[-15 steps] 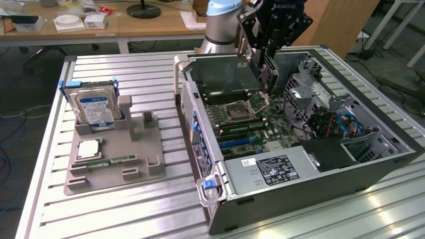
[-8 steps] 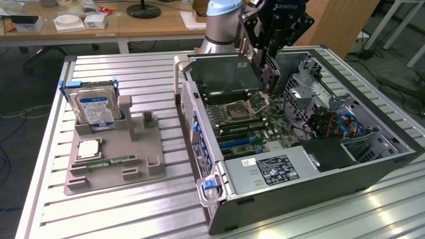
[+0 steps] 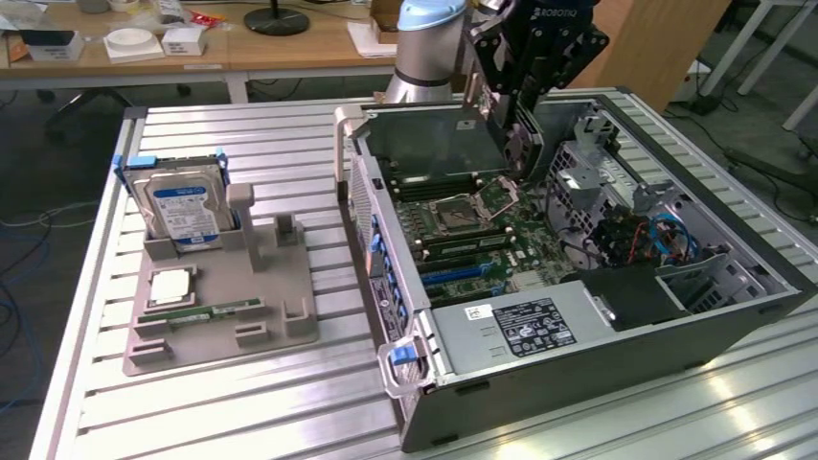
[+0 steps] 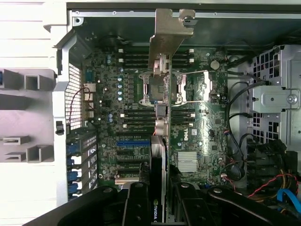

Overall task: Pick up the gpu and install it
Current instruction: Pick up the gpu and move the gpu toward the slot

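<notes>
Here, your pincer (image 3: 518,101) pinches the gpu (image 4: 159,160) by one end, hanging it edge-on above the motherboard (image 4: 197,122) inside the open computer case (image 3: 576,355). Pickup is done. The card is not yet seated in an expansion slot (image 4: 134,141).
</notes>
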Action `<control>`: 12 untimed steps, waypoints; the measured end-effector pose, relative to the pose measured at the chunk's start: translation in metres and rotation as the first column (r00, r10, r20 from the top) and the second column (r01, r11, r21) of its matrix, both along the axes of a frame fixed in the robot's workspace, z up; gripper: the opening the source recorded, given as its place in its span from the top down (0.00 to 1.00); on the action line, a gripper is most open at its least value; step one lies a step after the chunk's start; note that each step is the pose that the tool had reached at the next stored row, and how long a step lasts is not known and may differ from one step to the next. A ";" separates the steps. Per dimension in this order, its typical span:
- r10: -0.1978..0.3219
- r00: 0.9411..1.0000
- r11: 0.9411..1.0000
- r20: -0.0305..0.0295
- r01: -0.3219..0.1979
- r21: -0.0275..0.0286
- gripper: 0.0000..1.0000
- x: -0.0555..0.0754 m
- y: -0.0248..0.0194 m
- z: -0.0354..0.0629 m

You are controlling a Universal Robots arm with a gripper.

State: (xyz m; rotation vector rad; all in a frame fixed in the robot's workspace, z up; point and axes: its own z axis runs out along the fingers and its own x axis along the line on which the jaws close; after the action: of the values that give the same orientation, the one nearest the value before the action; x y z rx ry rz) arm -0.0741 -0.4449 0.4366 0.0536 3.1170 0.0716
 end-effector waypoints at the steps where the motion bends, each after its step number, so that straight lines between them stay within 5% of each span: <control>1: 0.000 1.000 1.000 0.000 0.000 0.000 0.74 0.001 0.0000 0.0000; 12: 0.000 1.000 1.000 0.000 0.000 0.000 0.74 0.006 0.0000 0.0000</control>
State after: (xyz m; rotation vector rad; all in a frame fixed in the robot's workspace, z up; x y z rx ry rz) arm -0.0678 -0.4449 0.4366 0.0537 3.1169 0.0718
